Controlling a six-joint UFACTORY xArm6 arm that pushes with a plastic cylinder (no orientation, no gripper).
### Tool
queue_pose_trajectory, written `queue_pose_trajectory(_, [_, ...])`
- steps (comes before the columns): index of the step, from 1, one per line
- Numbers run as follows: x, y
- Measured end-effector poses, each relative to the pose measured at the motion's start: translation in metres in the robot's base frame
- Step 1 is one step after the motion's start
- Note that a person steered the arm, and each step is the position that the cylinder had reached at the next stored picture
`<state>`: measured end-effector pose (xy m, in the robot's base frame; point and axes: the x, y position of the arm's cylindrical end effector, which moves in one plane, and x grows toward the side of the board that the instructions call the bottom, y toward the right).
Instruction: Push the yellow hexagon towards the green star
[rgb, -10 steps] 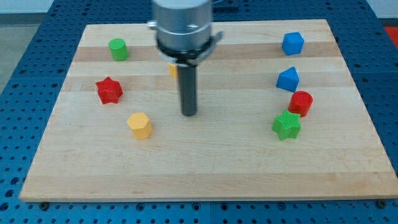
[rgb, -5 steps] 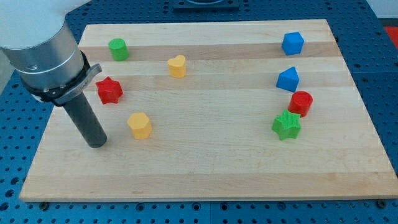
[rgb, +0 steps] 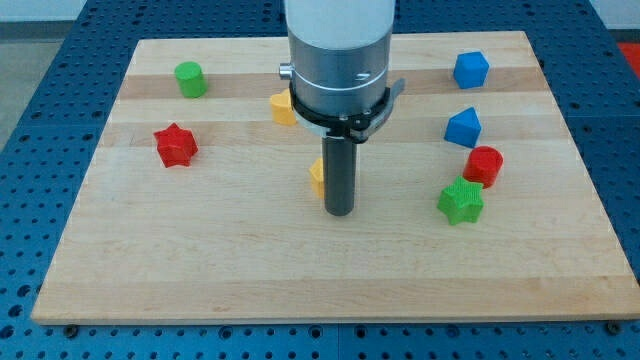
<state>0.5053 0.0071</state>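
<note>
A red star (rgb: 176, 145) and green cylinder (rgb: 189, 79) sat at the board's (rgb: 200, 260) left; two blue blocks (rgb: 470, 69) (rgb: 463, 127) and a red cylinder (rgb: 484, 164) stood right.

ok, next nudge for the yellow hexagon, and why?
Probably bring my tip round to the view's-left side of the yellow hexagon, then push toward the view's right. The hexagon peeks out on the rod's left, so my tip looks to be between it and the green star, which lies right and slightly lower.
</note>
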Motion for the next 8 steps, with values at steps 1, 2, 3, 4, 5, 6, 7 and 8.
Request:
queue_pose_trajectory(1, [0.027,-0.041])
queue_pose_trajectory(2, [0.050,-0.105])
queue_pose_trajectory(3, [-0.012,-0.110])
queue_pose_trajectory(4, [-0.040,-0.107])
queue_pose_trajectory(5, [-0.060,-0.096])
queue_pose_trajectory(6, [-0.059,-0.092])
queue_pose_trajectory(7, [-0.046,-0.057])
queue_pose_trajectory(8, [-0.041,0.009])
